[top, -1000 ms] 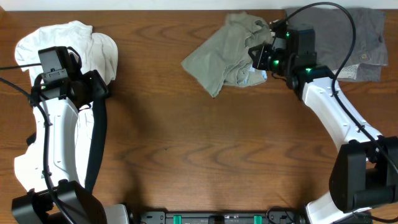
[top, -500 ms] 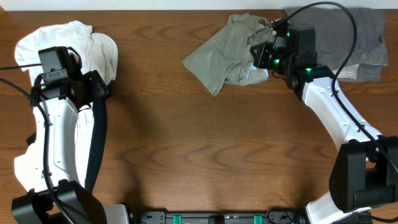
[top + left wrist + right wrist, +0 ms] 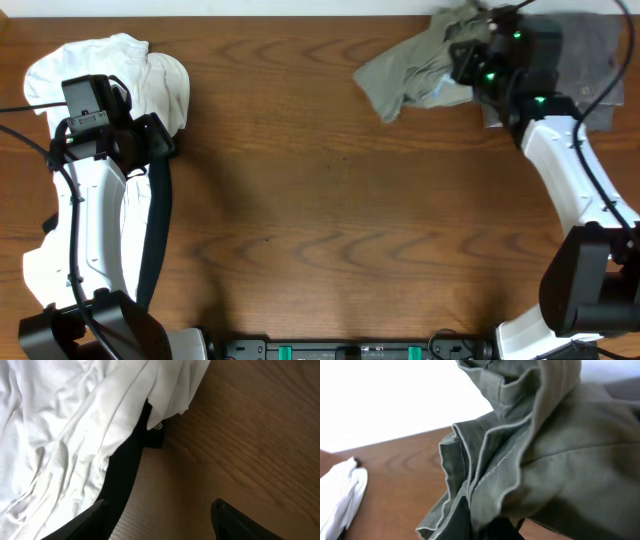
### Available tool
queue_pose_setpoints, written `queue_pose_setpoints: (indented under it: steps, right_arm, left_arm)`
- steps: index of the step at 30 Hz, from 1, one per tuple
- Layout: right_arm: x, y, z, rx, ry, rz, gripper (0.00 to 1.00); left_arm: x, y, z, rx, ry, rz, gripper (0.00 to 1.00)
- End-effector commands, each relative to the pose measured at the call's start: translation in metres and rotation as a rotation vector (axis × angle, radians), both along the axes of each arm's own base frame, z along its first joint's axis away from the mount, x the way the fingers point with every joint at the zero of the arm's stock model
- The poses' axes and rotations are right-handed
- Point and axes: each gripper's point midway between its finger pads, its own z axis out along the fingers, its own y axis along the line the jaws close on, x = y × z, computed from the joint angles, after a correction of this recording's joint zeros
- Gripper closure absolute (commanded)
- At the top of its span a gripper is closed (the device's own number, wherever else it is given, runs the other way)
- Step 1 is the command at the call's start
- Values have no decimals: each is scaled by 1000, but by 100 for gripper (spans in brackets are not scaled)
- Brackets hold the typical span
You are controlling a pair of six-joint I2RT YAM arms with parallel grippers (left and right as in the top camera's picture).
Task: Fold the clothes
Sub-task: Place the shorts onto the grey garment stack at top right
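The khaki shorts (image 3: pixel 410 68) hang bunched at the far right of the table, with a pale blue lining showing near the right gripper. My right gripper (image 3: pixel 468 62) is shut on a fold of them and holds them lifted; in the right wrist view the olive cloth (image 3: pixel 535 445) fills the frame around the jaws (image 3: pixel 487 522). My left gripper (image 3: pixel 160 520) is open and empty over bare wood, beside the white T-shirt (image 3: pixel 75 425). The left arm (image 3: pixel 95 140) stands at the far left.
The white T-shirt (image 3: pixel 110 70) lies crumpled at the far left corner. Darker grey shorts (image 3: pixel 590 50) lie at the far right corner, partly under the right arm. The table's far edge runs just behind the lifted shorts.
My right gripper has pulled the khaki shorts to the right and toward the far edge, lifting them. The left arm has not moved.
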Motion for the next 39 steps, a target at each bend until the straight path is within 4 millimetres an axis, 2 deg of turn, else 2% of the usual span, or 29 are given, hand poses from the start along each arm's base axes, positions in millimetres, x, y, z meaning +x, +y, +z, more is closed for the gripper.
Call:
queue_pose_setpoints:
  steps: [1,8,13,21,26,31,39]
  right_arm:
    - [13,-10,44,-22,-122,-7,99]
    - [23,-13,89,-25,-229,-13,99]
    - [30,-26,117,-46,-292,-68,99]
    - [36,-53,145,-18,-379,-159,99]
    - [38,-57,164,13,-453,-169,99]
    - [39,-62,173,14,-481,-186,99]
    - [39,-96,169,-8,-470,-276,99]
  left_arm:
    - [-3,2,-5,-7,16,18,34]
    - [-3,2,-5,-7,16,18,34]
    - [-3,2,-5,-7,16,18,34]
    - [-3,2,-5,-8,16,18,34]
    - [-3,2,-5,-7,16,18,34]
    - [-3,2,-5,-7,17,18,34]
    - [-3,2,-5,-7,16,18,34]
